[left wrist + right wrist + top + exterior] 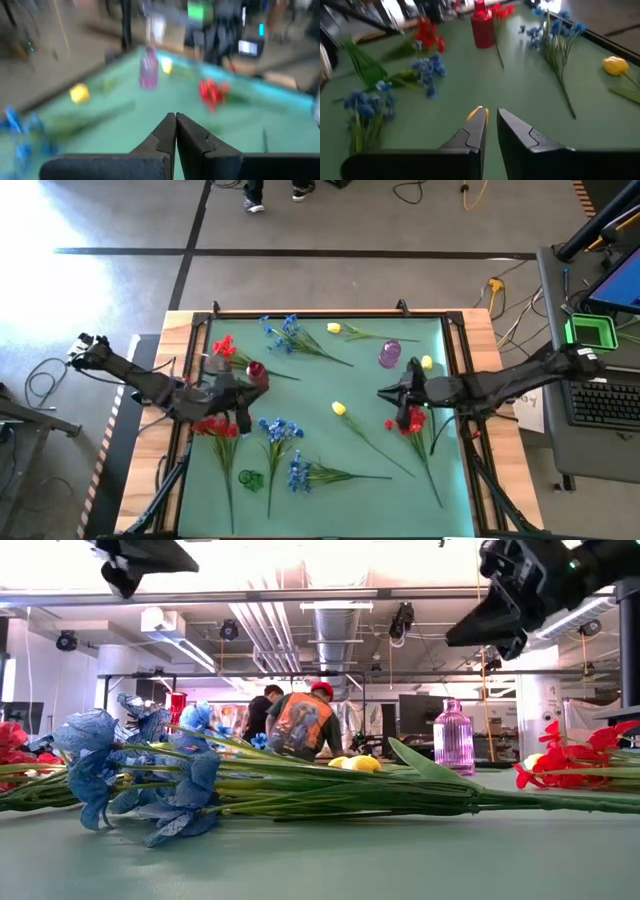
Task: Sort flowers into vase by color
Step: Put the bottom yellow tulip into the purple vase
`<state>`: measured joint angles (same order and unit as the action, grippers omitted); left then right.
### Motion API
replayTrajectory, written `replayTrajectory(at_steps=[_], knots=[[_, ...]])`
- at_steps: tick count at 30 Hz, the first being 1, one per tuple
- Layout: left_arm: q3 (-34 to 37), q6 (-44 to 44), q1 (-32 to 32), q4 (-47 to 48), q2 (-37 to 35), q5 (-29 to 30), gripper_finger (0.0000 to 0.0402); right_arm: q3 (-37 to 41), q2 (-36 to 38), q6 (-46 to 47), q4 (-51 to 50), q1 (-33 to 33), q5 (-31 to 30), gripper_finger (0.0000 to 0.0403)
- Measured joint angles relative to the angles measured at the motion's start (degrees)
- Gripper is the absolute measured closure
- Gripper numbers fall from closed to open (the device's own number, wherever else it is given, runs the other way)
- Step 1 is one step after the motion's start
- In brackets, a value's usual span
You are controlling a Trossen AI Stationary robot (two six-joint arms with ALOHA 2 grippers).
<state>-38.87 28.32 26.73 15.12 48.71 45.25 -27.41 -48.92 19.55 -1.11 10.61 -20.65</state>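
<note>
The flowers lie all over my green surface [330, 445]. Red flowers [405, 423] lie just under my right tool [392, 393]. More red flowers [215, 426] lie near my left tool [243, 420]. Blue flowers [285, 333] lie at the far side, and more blue flowers [298, 472] at the near side. A yellow flower [340, 409] lies in the middle, with its stem pointing toward the near right corner.

There are three vases. The red vase [256, 371] stands by my left arm and has no flower in it. The purple vase [389, 354] stands near my right arm. The green vase [247, 478] lies on its side near the blue flowers.

My left tool is shut tight and holds nothing. My right tool is almost shut, and I see nothing between its tips. Both hang above the surface.

I think I am between flowers, picking which one to get. Next I must open a tool wide, go down to a thin stem, and pinch it.
</note>
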Motion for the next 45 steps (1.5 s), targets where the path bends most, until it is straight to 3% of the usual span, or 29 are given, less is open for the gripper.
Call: replayTrajectory(at_steps=[3, 7, 15, 19, 26, 32, 41, 45], knots=[[-4.9, 7.7, 0.0, 13.2, 3.7, -3.2, 0.0402, -4.5, -4.2, 0.6, -8.6, 0.8, 0.1, 0.0364], [-7.8, 9.5, 0.0, 17.7, 8.3, -3.3, 0.0402, -10.6, -8.9, 5.1, -17.4, 0.9, 0.0, 0.0364], [-11.3, 7.0, -0.1, 17.7, 13.5, -3.3, 0.0402, -19.5, -19.1, 10.6, -28.9, 0.8, 2.3, 0.0353], [-10.9, 9.1, 0.1, 17.6, 13.9, -3.2, 0.0402, -23.4, -23.8, 10.6, -29.0, 0.2, 6.3, 0.0308], [-9.3, 14.0, 0.9, 17.5, 14.0, -3.2, 0.0402, -30.7, -30.8, 10.5, -35.1, 0.2, 6.6, 0.0213], [-9.3, 15.7, 1.0, 16.4, 14.4, -2.1, 0.0402, -35.4, -36.0, 13.6, -39.7, 1.7, 8.0, 0.0162], [-9.2, 12.8, 1.0, 11.8, 17.5, 0.6, 0.0402, -40.2, -44.0, 20.0, -41.8, 4.6, 9.2, 0.0143], [-9.2, 10.3, 1.0, 11.6, 18.0, -4.0, 0.0402, -41.1, -47.0, 24.3, -43.5, 4.9, 9.2, 0.0142]])
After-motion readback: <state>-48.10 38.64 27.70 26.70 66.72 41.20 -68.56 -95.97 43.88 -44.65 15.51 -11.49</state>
